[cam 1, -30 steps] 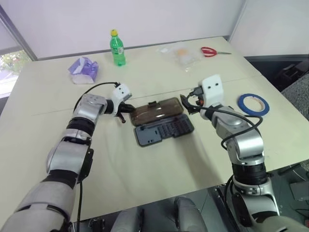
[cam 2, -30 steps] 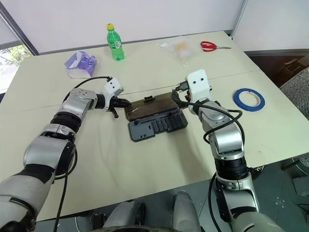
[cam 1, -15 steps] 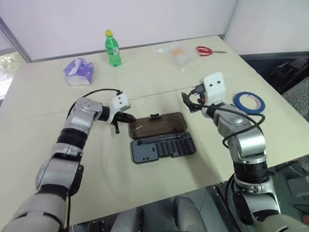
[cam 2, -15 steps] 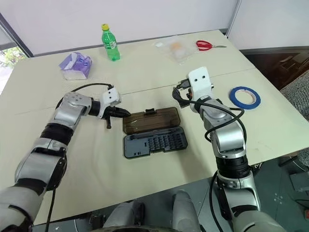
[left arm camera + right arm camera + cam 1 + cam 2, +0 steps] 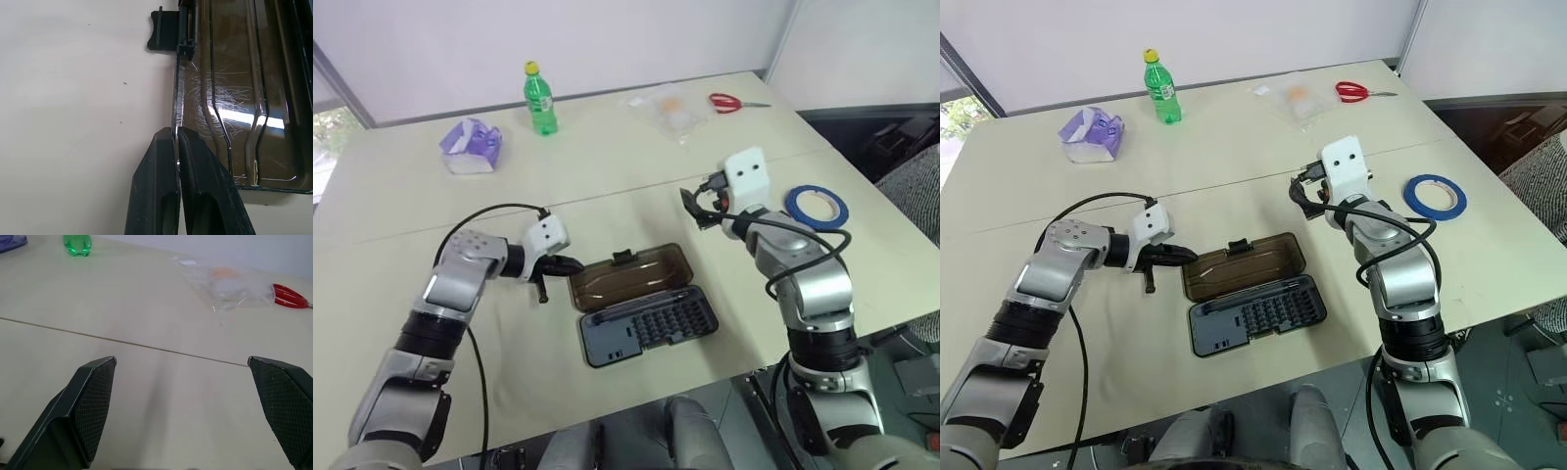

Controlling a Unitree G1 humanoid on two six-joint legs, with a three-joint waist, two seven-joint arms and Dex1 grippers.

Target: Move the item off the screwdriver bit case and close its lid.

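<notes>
Blue tape ring lies flat on the desk near its right edge, well apart from the screwdriver bit case — so, as I judge it, the first half of the task is done and only the closing is left. The case sits open near the front edge of the desk, about the middle: the grey tray of bits lies nearest the front edge, and the brown lid lies flat behind it, hinged along the tray's far side, its black latch tab pointing toward the back of the desk.

The left gripper has its two fingers closed on the thin rim of the lid, the tips at the lid's left end; in the left wrist view they meet right at the lid's rim. The right gripper hangs above the desk behind the case's right end, its fingers spread wide and empty.

The next move, to my mind, calls for lifting the lid's free long edge, the one with the latch tab, and swinging it forward over the tray until the latch catches — the tray may slide toward the front edge if pushed flat.

Room is ample: bare desk lies all around the case, and the green bottle, the purple pack, the clear bag and the red scissors stand well off along the back edge.
</notes>
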